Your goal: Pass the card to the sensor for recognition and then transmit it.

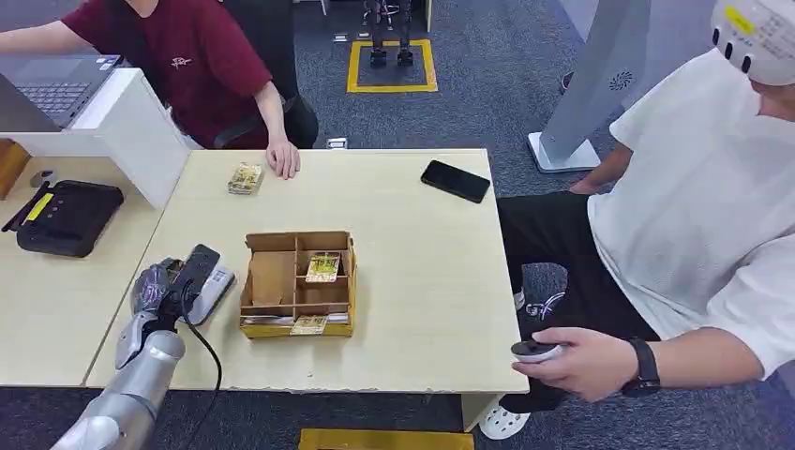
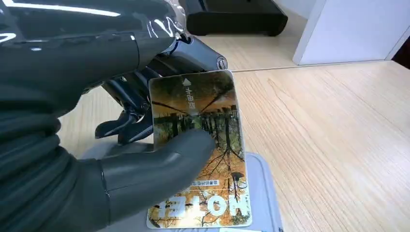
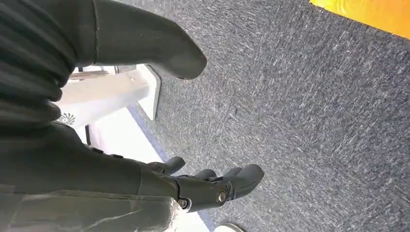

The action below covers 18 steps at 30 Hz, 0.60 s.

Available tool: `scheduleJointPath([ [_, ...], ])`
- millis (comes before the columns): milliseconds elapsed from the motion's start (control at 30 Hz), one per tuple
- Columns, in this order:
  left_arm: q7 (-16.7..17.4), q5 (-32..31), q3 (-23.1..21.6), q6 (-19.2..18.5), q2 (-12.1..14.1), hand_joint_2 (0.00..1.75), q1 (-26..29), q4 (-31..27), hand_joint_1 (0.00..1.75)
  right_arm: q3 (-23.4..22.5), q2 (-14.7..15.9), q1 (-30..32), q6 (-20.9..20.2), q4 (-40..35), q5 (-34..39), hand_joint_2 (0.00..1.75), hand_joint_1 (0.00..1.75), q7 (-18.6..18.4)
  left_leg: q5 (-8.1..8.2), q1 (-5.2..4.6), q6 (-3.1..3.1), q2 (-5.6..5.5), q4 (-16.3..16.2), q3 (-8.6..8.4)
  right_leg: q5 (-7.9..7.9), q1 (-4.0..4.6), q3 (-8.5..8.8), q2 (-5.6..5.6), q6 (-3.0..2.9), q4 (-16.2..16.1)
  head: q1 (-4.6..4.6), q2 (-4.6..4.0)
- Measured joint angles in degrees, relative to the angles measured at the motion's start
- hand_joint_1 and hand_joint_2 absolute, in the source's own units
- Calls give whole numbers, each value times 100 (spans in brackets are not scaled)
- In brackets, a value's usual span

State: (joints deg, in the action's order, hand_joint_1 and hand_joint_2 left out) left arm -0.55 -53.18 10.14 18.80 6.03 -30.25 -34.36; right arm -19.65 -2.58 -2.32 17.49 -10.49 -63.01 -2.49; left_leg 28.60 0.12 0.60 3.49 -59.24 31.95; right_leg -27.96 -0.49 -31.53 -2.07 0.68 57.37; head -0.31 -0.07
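Glossy autumn-tree hotel card (image 2: 200, 154), printed face up, pinched beneath the left hand's (image 2: 96, 145) thumb, lying just above the flat grey-and-black sensor (image 2: 263, 193) under that hand.

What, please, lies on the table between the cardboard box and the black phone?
Nothing: in the head view the stretch of table between the cardboard box and the black phone is bare wood.

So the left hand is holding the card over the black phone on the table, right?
Not quite. The left hand holds the card over the grey sensor at the table's left edge, not the phone, which lies far across the table. The head view shows both; the left wrist view shows the card above the sensor.
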Motion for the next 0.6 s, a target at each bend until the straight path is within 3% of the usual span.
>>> scheduleJointPath([
  [200, -432, 142, 18, 7, -33, 175, 0, 11, 175, -55, 0, -2, 0, -2, -61, 175, 0, 9, -1, 0, 0, -3, 0, 0, 0, 0, 0, -2, 0, 0, 2, 0],
  [300, -984, 492, 74, 42, -96, 175, 12, -55, 175, -114, 0, -4, 0, -4, -116, 175, 0, 11, -1, 0, -1, -3, 0, 1, 1, 0, 0, -2, -1, 1, 0, 0],
  [600, -1906, 1504, 181, 171, -308, 175, 66, -1004, 175, -192, 0, -6, -9, -4, -319, 175, 0, 20, -2, 0, -2, -2, -1, 3, 2, 1, -4, -1, -3, 1, 0, 0],
])
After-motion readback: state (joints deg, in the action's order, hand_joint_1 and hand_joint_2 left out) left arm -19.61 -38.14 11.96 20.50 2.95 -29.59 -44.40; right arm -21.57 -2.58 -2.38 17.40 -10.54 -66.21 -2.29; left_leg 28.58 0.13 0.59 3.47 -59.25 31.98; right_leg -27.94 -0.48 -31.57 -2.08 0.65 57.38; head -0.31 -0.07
